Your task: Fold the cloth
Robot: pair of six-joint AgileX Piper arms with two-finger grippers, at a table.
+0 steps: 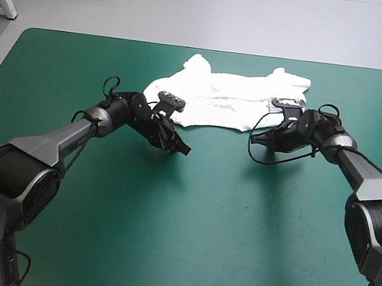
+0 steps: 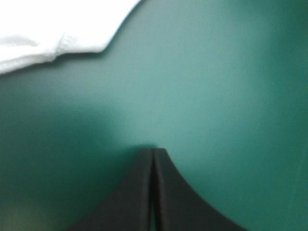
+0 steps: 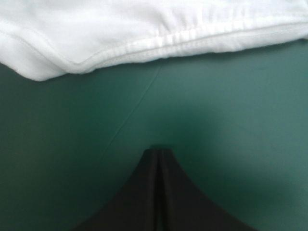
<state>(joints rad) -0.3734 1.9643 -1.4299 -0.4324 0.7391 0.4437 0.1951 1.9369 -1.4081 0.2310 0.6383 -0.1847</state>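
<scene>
Closed and empty, your left end effector [image 2: 153, 153] and right end effector [image 3: 160, 153] sit short of the T-shirt [image 3: 144, 24]; advancing unopened risks bunching it.

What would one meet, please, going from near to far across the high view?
Bare teal-green table cover → left arm's black finned end effector, shut → right arm's black finned end effector, shut → crumpled white short-sleeved T-shirt.
</scene>
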